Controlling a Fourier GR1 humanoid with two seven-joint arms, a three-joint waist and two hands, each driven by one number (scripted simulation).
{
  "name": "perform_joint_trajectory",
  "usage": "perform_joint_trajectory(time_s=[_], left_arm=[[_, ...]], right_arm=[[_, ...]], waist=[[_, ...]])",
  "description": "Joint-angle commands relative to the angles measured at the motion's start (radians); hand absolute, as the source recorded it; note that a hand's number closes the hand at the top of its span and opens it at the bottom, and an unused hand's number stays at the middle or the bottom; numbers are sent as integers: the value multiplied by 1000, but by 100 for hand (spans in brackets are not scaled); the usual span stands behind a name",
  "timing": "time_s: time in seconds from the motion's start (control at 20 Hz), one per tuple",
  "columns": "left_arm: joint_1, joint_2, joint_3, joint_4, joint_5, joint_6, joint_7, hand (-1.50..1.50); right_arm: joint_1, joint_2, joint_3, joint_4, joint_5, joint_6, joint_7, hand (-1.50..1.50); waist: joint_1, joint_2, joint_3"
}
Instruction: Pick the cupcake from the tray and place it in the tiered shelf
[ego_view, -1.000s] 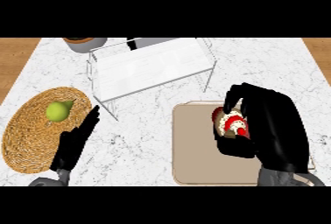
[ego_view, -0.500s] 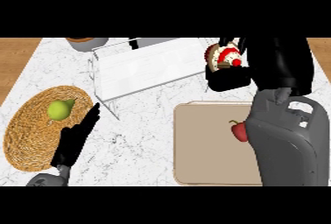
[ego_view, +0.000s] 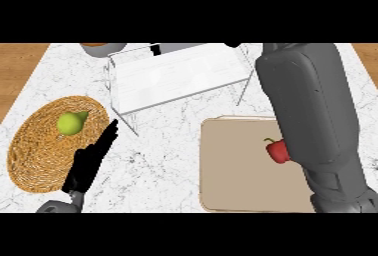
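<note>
Head view. Right forearm (ego_view: 310, 115) crosses the tray (ego_view: 236, 170) toward the tiered shelf (ego_view: 181, 75); its hand and the cupcake lie out of sight, so finger state can't be told. Left hand (ego_view: 90, 165): fingers straight, tips beside wicker basket (ego_view: 37, 160) w/ 1 pear (ego_view: 71, 122). Red pepper (ego_view: 277, 151) on tray.

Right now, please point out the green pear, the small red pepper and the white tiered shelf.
Green pear (ego_view: 70, 123), head view, middle of its body.
Small red pepper (ego_view: 278, 151), head view, its red flesh.
White tiered shelf (ego_view: 181, 75), head view, its top board.
</note>
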Motion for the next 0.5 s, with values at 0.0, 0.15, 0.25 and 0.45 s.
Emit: perform_joint_trajectory(time_s=[0.0, 0.15, 0.25, 0.45], left_arm=[[-27, -33, -14, -32, -16, 23, 62, 0], [-40, 17, 37, 17, 5, -35, 1, 0], [-5, -8, -2, -9, -8, -29, 1, 0], [-63, -5, 20, 13, -9, -40, 29, 0]], right_arm=[[-52, 2, -10, 237, 6, -112, -120, 150], [-154, -11, -40, 401, 5, -152, -166, 150], [-206, -12, -49, 509, 11, -164, -190, 150], [-253, 57, -61, 652, 14, -245, -195, 150]], waist=[[5, 4, 0], [11, 7, 0], [35, 15, -1], [23, 12, -1]])
